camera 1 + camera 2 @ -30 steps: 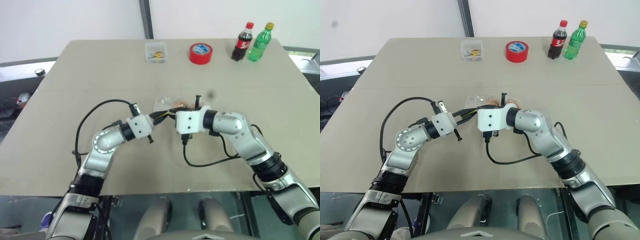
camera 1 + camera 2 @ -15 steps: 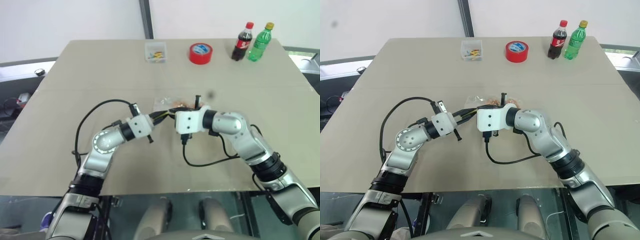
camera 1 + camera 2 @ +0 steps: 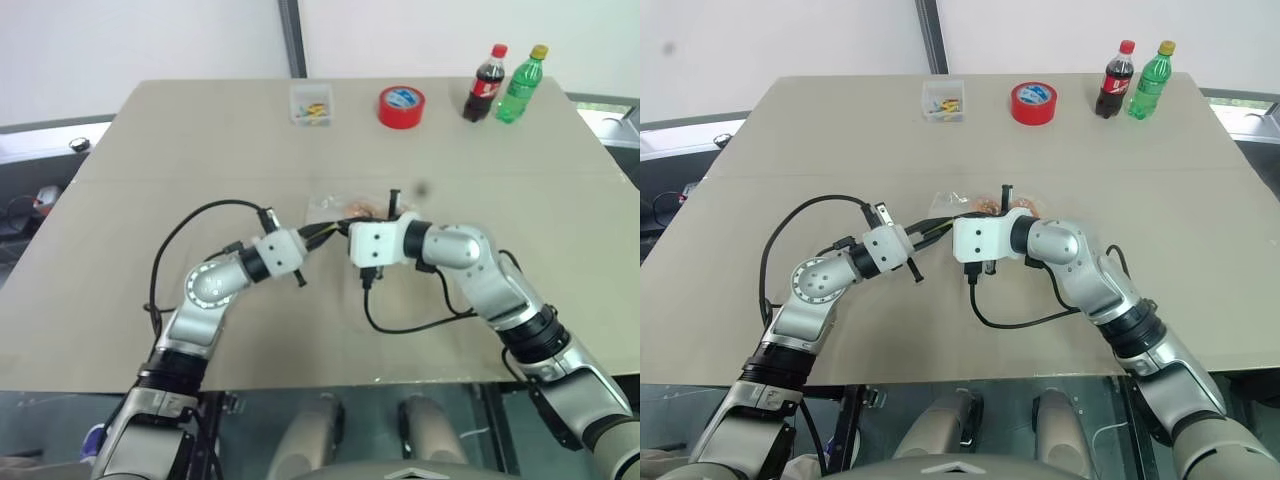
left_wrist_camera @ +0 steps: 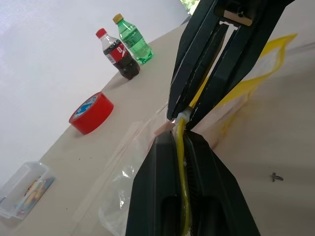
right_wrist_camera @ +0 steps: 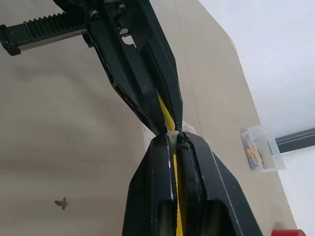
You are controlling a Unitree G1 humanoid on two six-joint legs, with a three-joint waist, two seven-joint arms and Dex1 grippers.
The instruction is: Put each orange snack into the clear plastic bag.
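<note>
While both sets of jaws stand clamped tip to tip, you find these items listed:

Item one: left gripper, two black fingers, closed on the yellow zip strip of the crinkled clear plastic bag. Right gripper, likewise closed on that strip, its tips meeting the left tips head-on. Judged purpose: the pinch falls at the bag's mouth, so you are either sealing it or holding the edge taut.

Item two: glossy orange-brown snacks, lying just beyond the joined jaws, seemingly under the bag's film; whether both are fully inside, you cannot tell.

Item three: flat tan table, carrying everything.

Item four: red tape roll, small clear box of coloured bits, dark cola bottle and green bottle, all well past the jaws at the far edge, untouched.
</note>
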